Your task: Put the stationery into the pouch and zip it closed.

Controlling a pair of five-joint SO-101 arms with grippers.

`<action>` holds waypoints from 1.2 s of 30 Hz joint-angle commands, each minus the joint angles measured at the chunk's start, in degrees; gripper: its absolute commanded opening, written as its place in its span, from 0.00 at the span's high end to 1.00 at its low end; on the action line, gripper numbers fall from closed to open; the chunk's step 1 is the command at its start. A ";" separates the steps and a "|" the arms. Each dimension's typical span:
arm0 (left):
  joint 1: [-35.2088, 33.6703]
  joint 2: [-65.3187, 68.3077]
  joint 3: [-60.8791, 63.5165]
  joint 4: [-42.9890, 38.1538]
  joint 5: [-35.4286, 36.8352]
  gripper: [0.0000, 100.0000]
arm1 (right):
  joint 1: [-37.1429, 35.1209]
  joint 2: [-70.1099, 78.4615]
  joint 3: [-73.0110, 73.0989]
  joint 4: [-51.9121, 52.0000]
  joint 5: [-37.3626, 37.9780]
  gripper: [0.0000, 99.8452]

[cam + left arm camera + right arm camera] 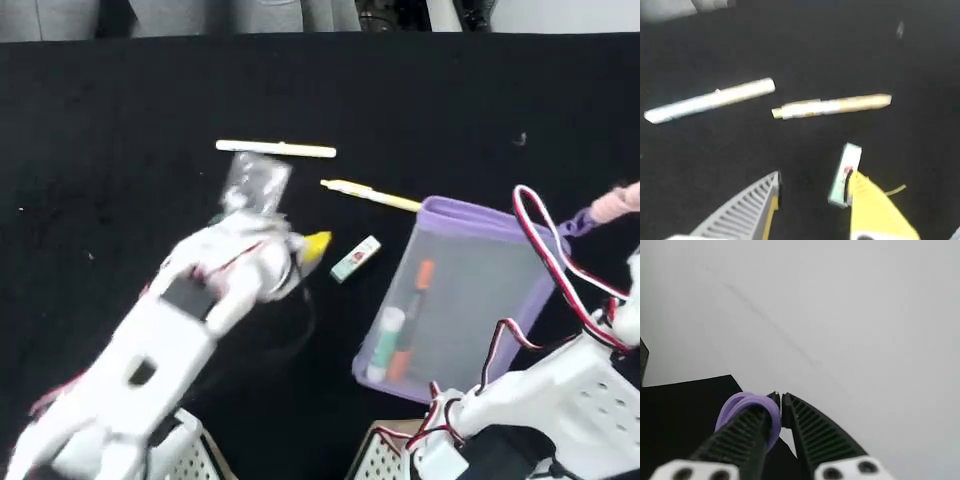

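Note:
The purple mesh pouch (470, 290) lies at the right with its mouth toward the table's far side; an orange pen (412, 320) and a green-capped stick (385, 345) are inside. My right gripper (779, 399) is shut on the pouch's purple pull loop (742, 405) at its far right corner. A small eraser (356, 258) (844, 167), a yellow pen (370, 194) (832, 106) and a white pen (276, 149) (710, 100) lie loose on the black table. My left gripper (288, 218) (815, 187) hovers open, its yellow finger (865, 200) right beside the eraser.
The black tabletop (120, 120) is bare to the left and far side. The right arm's red and white cables (545, 250) arc over the pouch's right edge. Both arm bases stand at the near edge.

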 commanded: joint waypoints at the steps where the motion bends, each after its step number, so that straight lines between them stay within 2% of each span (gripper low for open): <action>1: 3.38 23.21 -16.57 0.70 -0.35 0.78 | 1.67 -0.84 -0.31 -0.44 -0.09 0.99; 7: 7.43 39.38 -28.00 0.35 -0.09 0.78 | 1.67 -0.75 0.13 -1.32 -0.35 0.99; 21: 6.90 61.63 -43.03 0.35 -0.09 0.78 | 0.00 -0.75 0.22 -1.23 -0.44 0.99; 23: 6.81 63.12 -43.82 0.35 -0.35 0.81 | -0.70 -0.75 0.22 -1.23 -0.44 0.99; 28: 6.99 63.82 -44.88 0.79 -0.62 0.98 | -0.88 -0.75 0.22 -1.23 -0.44 0.99; 31: 7.08 61.98 -44.53 1.76 -0.53 0.96 | -0.88 -0.75 0.22 -1.14 -0.44 0.99; 36: 7.08 52.31 -44.97 8.88 -0.53 0.97 | -0.88 -1.01 0.13 -0.44 -0.44 0.99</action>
